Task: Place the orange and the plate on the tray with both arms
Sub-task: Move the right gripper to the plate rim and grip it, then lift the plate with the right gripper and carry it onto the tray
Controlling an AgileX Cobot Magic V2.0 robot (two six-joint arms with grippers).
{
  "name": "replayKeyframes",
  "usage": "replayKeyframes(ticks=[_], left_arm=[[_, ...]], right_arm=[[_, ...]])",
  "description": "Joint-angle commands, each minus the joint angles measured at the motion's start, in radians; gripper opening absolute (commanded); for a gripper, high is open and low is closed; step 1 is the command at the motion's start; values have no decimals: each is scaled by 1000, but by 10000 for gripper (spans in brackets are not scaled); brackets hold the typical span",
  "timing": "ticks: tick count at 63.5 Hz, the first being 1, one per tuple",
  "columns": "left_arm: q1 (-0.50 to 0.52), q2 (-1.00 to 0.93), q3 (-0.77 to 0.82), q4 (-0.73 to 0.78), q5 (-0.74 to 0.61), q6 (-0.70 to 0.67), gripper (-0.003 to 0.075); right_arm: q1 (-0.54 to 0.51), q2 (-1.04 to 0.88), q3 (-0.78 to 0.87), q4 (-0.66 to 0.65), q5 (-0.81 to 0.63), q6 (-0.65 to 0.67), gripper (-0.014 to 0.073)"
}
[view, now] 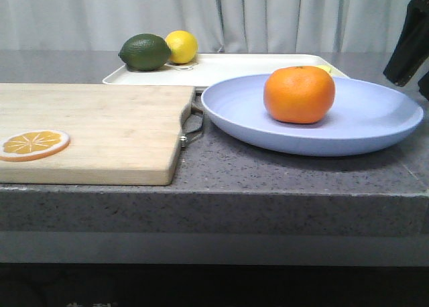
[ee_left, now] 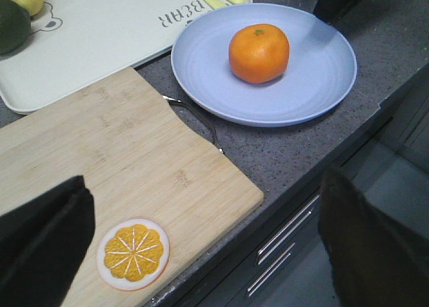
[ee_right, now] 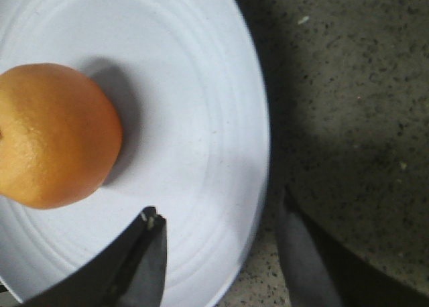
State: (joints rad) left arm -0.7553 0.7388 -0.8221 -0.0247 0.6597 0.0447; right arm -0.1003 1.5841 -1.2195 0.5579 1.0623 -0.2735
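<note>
The orange (view: 298, 94) sits on the lavender-blue plate (view: 375, 123), which rests on the grey counter in front of the cream tray (view: 234, 69). In the right wrist view my right gripper (ee_right: 220, 210) is open over the plate's rim (ee_right: 258, 159). One finger is above the plate's inside, near the orange (ee_right: 50, 136), and the other is above the counter outside. It shows at the top right of the front view (view: 407, 49). My left gripper (ee_left: 208, 253) is open and empty above the front corner of the cutting board, away from the plate (ee_left: 315, 72) and orange (ee_left: 259, 52).
A wooden cutting board (view: 100, 129) with a metal handle lies left of the plate and carries an orange slice (view: 33, 144). A dark green fruit (view: 145, 51) and a lemon (view: 181, 46) sit on the tray's far left end. The counter edge runs close in front.
</note>
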Motion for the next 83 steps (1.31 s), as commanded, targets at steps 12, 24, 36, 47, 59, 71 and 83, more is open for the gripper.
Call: replayKeyframes(ticks=[12, 24, 36, 47, 59, 71, 83], left_arm=[[4, -5, -26, -4, -76, -8, 654], [4, -5, -26, -4, -76, -8, 654], [4, -5, -26, -4, -76, -8, 654], [4, -5, -26, -4, -76, -8, 654], [4, -5, -26, -4, -76, -8, 654], [4, -5, -26, -4, -76, -8, 654], [4, -5, -26, -4, -76, -8, 654]], right_arm=[[-4, 15, -33, 46, -31, -24, 391], [-4, 47, -33, 83, -29, -46, 329], [-4, 59, -33, 98, -28, -56, 188], [-4, 65, -33, 98, -24, -56, 63], [-4, 66, -32, 98, -24, -56, -60], [-4, 65, -32, 98, -40, -56, -68], [-4, 65, -32, 104, -5, -56, -68]])
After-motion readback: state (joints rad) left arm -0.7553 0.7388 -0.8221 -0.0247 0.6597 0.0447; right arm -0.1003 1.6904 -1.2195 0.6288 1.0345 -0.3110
